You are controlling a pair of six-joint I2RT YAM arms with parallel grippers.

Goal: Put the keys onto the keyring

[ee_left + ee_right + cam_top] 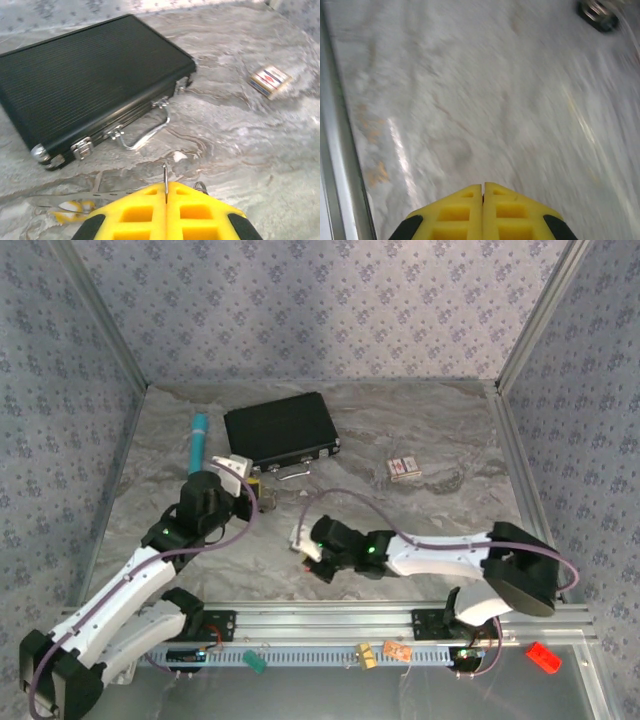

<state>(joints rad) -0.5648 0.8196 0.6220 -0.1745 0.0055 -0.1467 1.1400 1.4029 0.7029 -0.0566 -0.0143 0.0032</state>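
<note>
My left gripper (165, 186) is shut on a thin silvery metal piece (165, 176) that stands edge-on between the yellow fingers; I cannot tell whether it is a key or the keyring's ring. A small wire loop (200, 186) peeks out beside the right finger. A silvery perforated strip (75, 196) and a pale yellowish blurred thing (70, 207) lie to the left. From above, the left gripper (246, 486) hovers just in front of the black case. My right gripper (483, 189) is shut low over bare table with a small red bit seen between its fingers; from above the right gripper (303, 540) sits mid-table, a small red bit (307, 562) beside it.
A black ribbed case (282, 430) with metal latches and a handle (147, 135) lies at the back. A teal cylinder (198, 437) is to its left, a small patterned card box (404, 469) to its right. Coloured tags, one red (543, 655), rest on the front rail.
</note>
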